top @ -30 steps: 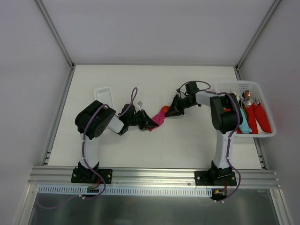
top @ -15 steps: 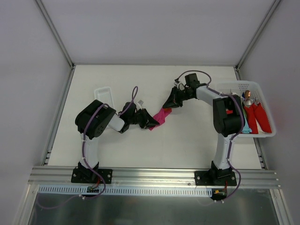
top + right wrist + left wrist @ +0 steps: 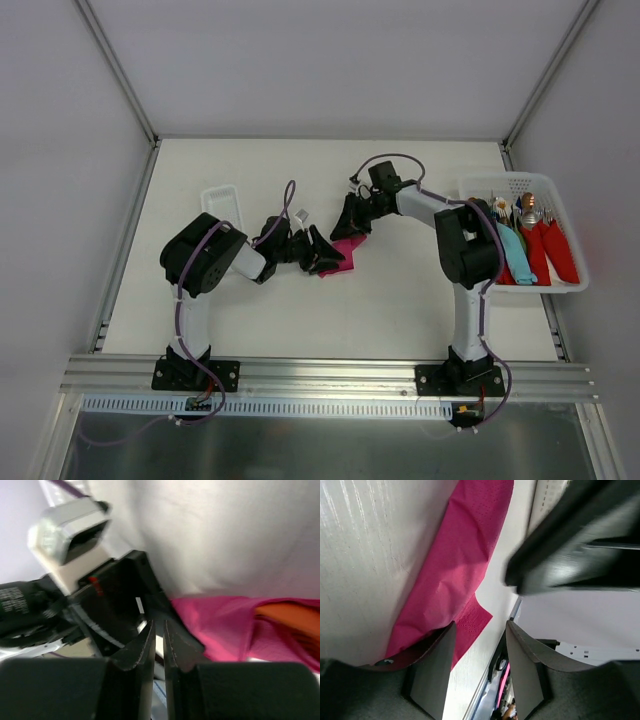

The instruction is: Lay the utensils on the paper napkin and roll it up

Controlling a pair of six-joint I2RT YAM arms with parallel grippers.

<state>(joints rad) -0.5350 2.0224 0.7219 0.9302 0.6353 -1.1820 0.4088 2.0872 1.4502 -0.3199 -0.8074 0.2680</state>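
Mid-table (image 3: 400,300) | left end effector (image 3: 480,627) spread | right end effector (image 3: 159,625) closed, empty | napkin (image 3: 455,565) half-hides utensil (image 3: 280,612)

My claw (image 3: 480,630) low over the pink napkin (image 3: 460,565)

My two fingers (image 3: 432,670) stand apart at the bottom of the view. The napkin's creased lower end runs in under the one on the view's left, and a corner pokes into the gap. The sheet stretches away up the white bench (image 3: 365,555). A dark blurred shape (image 3: 580,545) fills the upper right.
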